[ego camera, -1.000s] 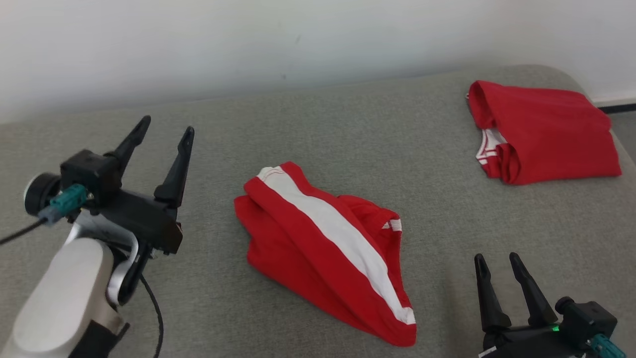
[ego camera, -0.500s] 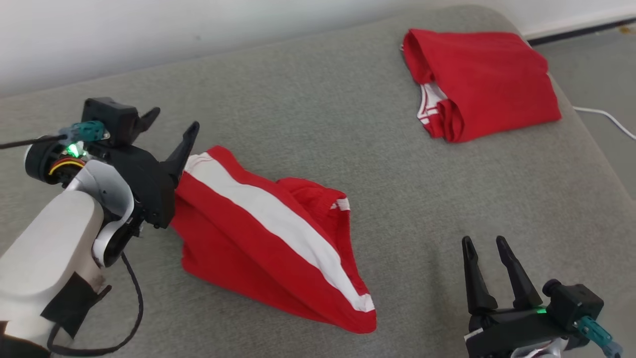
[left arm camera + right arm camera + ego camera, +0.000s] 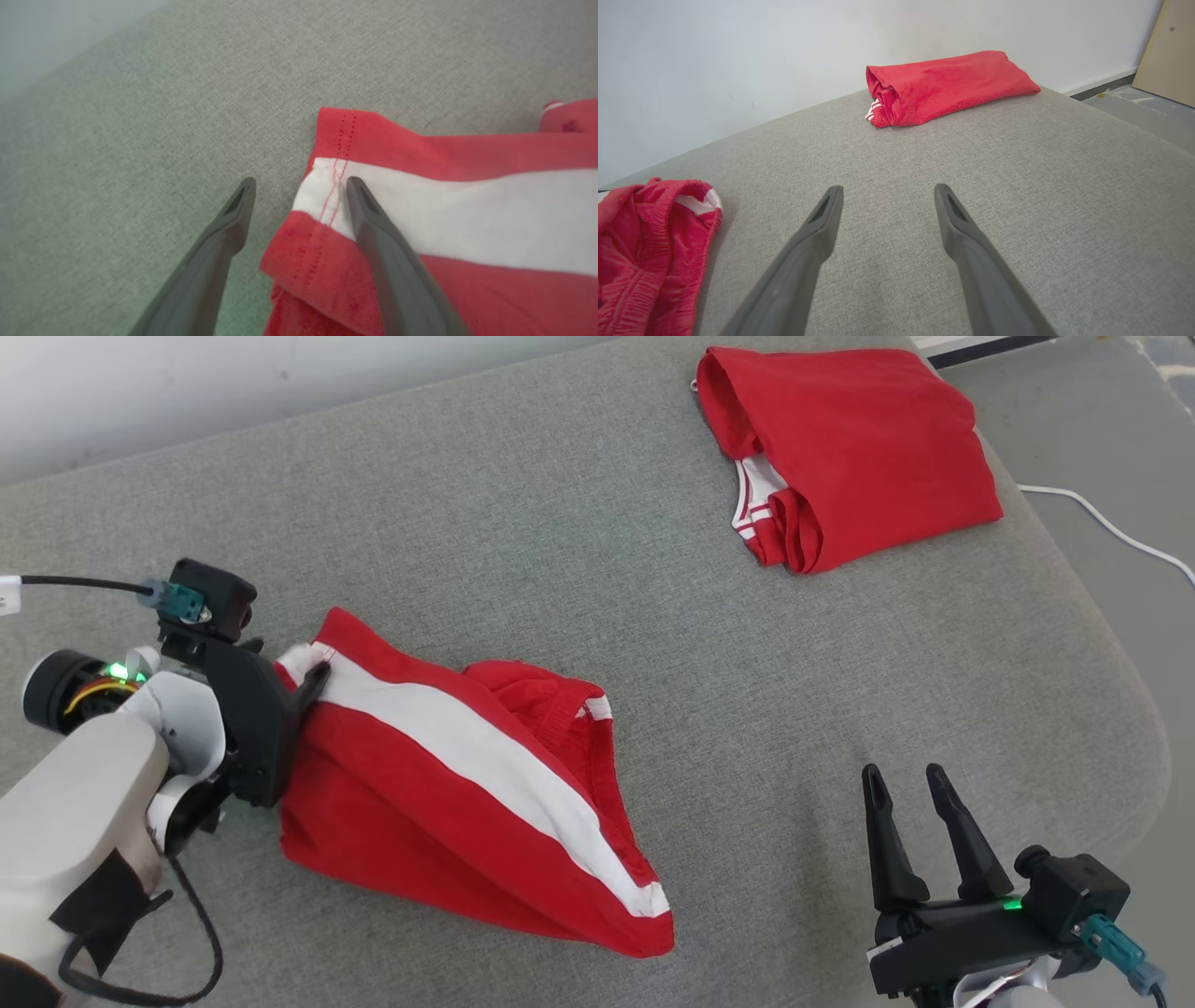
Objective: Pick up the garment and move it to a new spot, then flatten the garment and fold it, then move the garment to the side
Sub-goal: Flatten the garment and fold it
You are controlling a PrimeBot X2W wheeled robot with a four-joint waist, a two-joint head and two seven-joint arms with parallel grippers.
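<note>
A crumpled red garment (image 3: 448,803) with a broad white stripe lies on the grey cushion (image 3: 560,551), left of centre in the head view. My left gripper (image 3: 297,672) stands open at its upper-left hem corner. In the left wrist view the right finger (image 3: 373,224) rests on the white stripe of the garment (image 3: 467,210), the left finger sits on bare cushion, and the stitched hem lies between them in my left gripper (image 3: 300,184). My right gripper (image 3: 902,775) is open at the lower right, over bare cushion, with nothing in it (image 3: 888,190). Part of the garment (image 3: 640,252) lies to its left.
A second red garment (image 3: 859,448), folded, lies at the cushion's far right corner and appears again (image 3: 943,84) before the white wall. A white cable (image 3: 1111,527) runs over the floor beyond the cushion's right edge. A wooden board (image 3: 1167,46) leans at the far right.
The head camera has turned, shifting the whole picture. My left gripper has come from beside the garment onto its hem corner, its fingers now astride the edge. The right gripper stays open.
</note>
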